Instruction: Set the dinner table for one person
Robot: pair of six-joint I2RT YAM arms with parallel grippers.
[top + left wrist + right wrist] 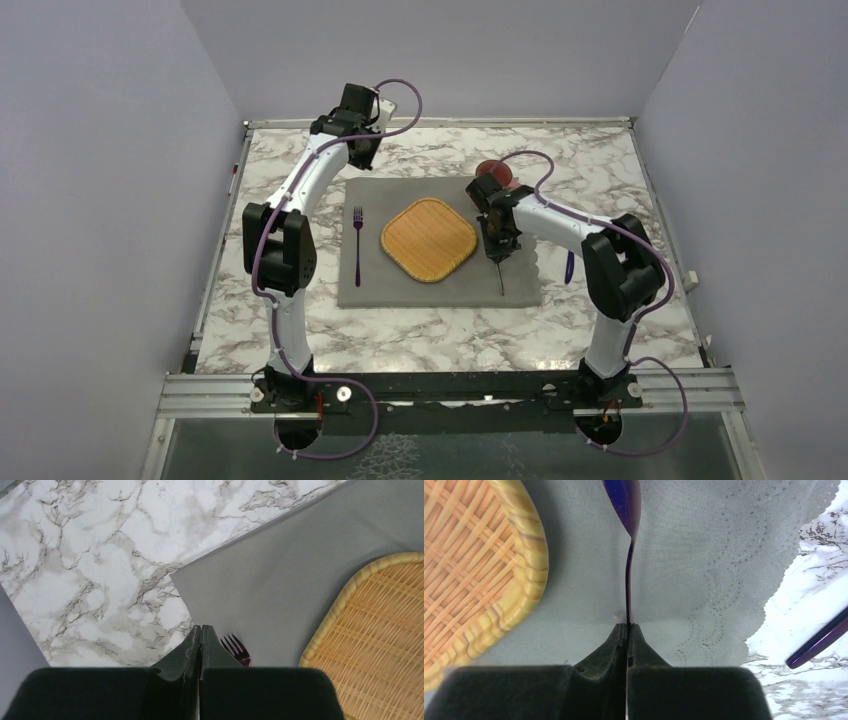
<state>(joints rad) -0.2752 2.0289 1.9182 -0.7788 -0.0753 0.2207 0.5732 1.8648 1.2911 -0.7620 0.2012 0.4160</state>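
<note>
counter [420,340]: large, roughly square top with a white-and-grey veined marble pattern and metal edging. It fills the floor of the scene, with both arm bases bolted at its near edge, and it carries everything below.
placemat [430,293]: grey cloth rectangle with a scalloped right edge, lying flat in the middle of the counter.
loose utensil [570,266]: slim purple-blue piece of cutlery on the bare marble just right of the placemat's scalloped edge. I cannot tell what kind it is.
fork [357,245]: purple metallic fork on the left part of the placemat, tines toward the far side, apart from the plate.
woven plate [428,238]: rounded-square plate of yellow-orange wicker, in the centre of the placemat.
right tool [628,630]: pressed together on the thin handle of a dark blue-purple utensil [625,500], over the right part of the placemat, between the woven plate and the scalloped edge. The utensil's wider end points toward the far side. Whether it touches the cloth I cannot tell.
red cup [497,170]: round red vessel on the marble just beyond the placemat's far right, partly hidden by the right wrist.
left tool [200,630]: pressed together and holding nothing, hanging over the far left corner of the placemat, the fork's tines just beneath its view.
</note>
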